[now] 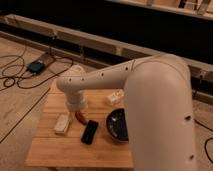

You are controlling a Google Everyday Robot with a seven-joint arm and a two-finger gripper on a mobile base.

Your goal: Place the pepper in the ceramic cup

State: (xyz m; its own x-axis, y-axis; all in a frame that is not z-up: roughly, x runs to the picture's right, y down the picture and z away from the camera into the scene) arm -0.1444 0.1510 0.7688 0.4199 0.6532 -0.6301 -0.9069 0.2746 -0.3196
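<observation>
The pepper point(80, 118) is small and dark red. It lies on the wooden table point(60, 150), between a white packet and the black remote. My gripper point(78, 110) hangs from the white arm's wrist point(76, 98), pointing down just above the pepper's far end. The arm hides its tips. The ceramic cup does not show; the arm covers the table behind the pepper.
A black remote point(90, 132) lies right of the pepper. A wide black bowl point(117, 125) sits further right, partly behind my arm. A white packet point(61, 123) lies left of the pepper and another white item point(114, 96) at the back. Cables and a dark box point(36, 66) are on the floor to the left.
</observation>
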